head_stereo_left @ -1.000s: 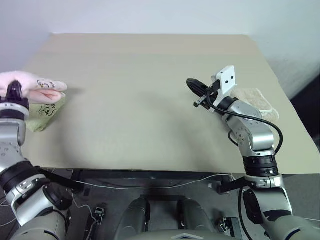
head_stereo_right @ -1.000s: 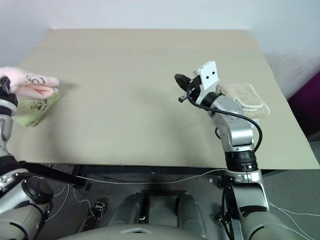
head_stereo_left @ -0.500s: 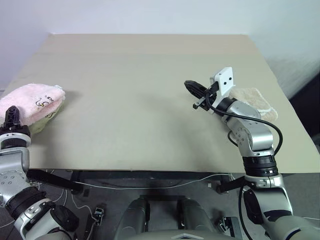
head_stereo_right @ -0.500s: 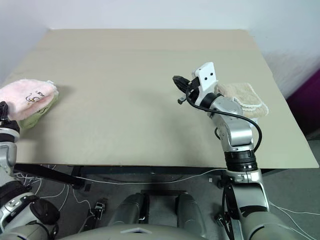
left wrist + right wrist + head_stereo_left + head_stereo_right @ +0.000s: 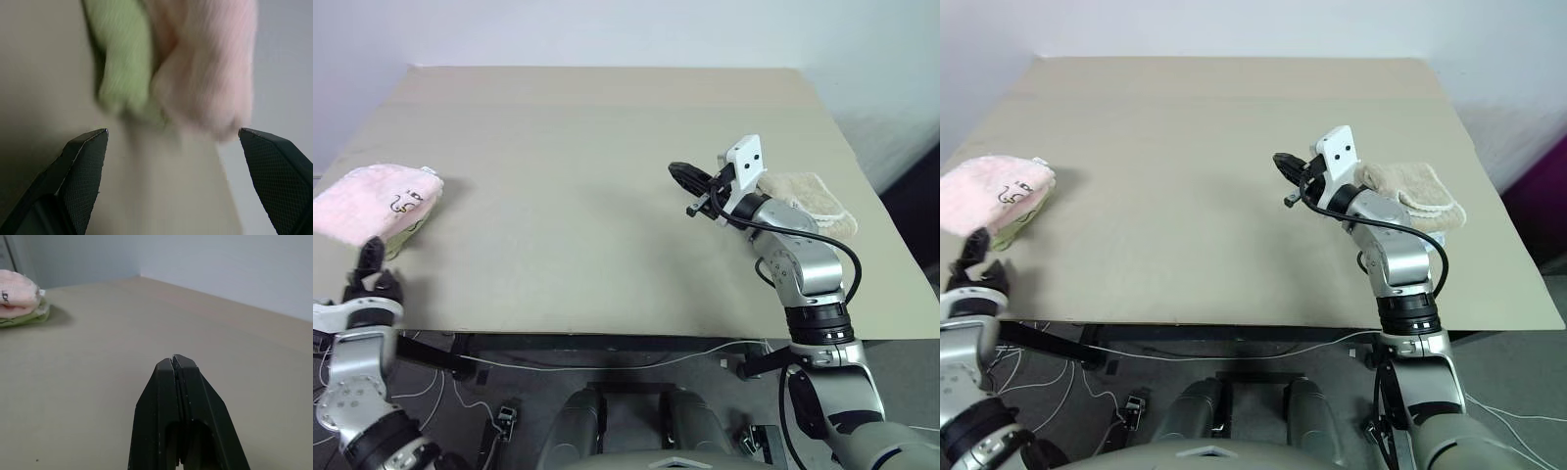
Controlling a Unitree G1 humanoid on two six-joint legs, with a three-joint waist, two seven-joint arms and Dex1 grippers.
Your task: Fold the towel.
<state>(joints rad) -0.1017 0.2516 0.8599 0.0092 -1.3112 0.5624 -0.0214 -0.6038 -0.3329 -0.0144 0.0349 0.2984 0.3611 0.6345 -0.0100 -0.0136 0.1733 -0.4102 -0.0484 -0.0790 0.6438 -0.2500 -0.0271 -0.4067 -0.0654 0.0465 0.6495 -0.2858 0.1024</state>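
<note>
Black, finely dimpled pads of the left claw (image 5: 171,186) stand wide apart with nothing between them; in the head view this claw (image 5: 372,272) hangs at the near left edge of the table (image 5: 607,147), a little above its surface. Just ahead of its spread fingers lies the towel (image 5: 367,201), a soft pink terry bundle folded into a plump, rounded pad with a small dark printed mark and a white tag at one corner. It rests on top of a folded green towel (image 5: 122,63), whose ribbed, thinner edge pokes out from beneath on the side toward the table's middle. Well apart to the right, over the middle of the smooth, matte beige tabletop, the right claw (image 5: 683,175) floats above the surface, its two tapered black fingers (image 5: 178,396) pressed flat together to a narrow point, gripping nothing. Behind that claw's wrist, near the table's right edge, sits a beige towel (image 5: 808,196), folded, nubbly, with a paler scalloped border.
</note>
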